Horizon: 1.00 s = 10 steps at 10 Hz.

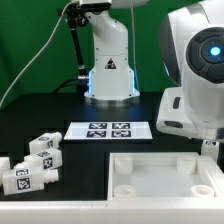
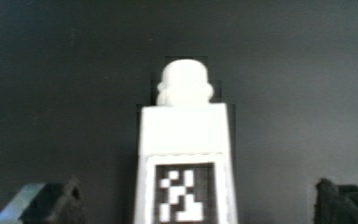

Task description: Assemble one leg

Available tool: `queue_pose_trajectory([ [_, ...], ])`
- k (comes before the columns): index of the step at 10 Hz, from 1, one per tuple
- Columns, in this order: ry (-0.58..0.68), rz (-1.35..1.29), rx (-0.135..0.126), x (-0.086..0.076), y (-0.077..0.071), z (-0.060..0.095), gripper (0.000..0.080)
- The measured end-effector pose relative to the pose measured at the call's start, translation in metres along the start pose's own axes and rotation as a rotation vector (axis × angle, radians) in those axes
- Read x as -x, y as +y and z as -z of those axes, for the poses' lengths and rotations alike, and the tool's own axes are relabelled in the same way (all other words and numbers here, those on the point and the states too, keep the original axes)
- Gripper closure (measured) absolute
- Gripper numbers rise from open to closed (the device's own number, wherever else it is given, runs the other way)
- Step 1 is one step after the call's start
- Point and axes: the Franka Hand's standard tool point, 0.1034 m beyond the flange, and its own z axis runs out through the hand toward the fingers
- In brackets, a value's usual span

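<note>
In the wrist view a white leg [image 2: 185,140] with a rounded peg at its far end and a black-and-white tag on its face lies against the black table. My gripper [image 2: 197,205] is open. Its dark fingertips [image 2: 48,203] stand wide apart on either side of the leg, with a clear gap on both sides. In the exterior view three more tagged legs [image 1: 38,160] lie in a loose group at the exterior view's left. There my gripper is hidden behind the arm's white body [image 1: 195,70] at the exterior view's right.
A large white square tray [image 1: 165,175] with round corner sockets lies at the front, toward the exterior view's right. The marker board [image 1: 110,130] lies flat in the middle, in front of the robot base [image 1: 108,70]. A white cable hangs at the back left.
</note>
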Motion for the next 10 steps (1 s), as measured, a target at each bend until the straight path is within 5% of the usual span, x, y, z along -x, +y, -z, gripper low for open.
queue_pose_trajectory([
  [6,0.024,-0.003,-0.004,-0.007,-0.002,-0.012,0.0181],
  [7,0.023,-0.004,-0.003,-0.007,-0.001,-0.013,0.0369],
  [8,0.022,-0.004,-0.002,-0.006,-0.001,-0.013,0.0369],
  [9,0.022,-0.004,-0.003,-0.007,-0.001,-0.013,0.0518],
  [10,0.022,-0.004,-0.003,-0.007,-0.001,-0.013,0.0518],
])
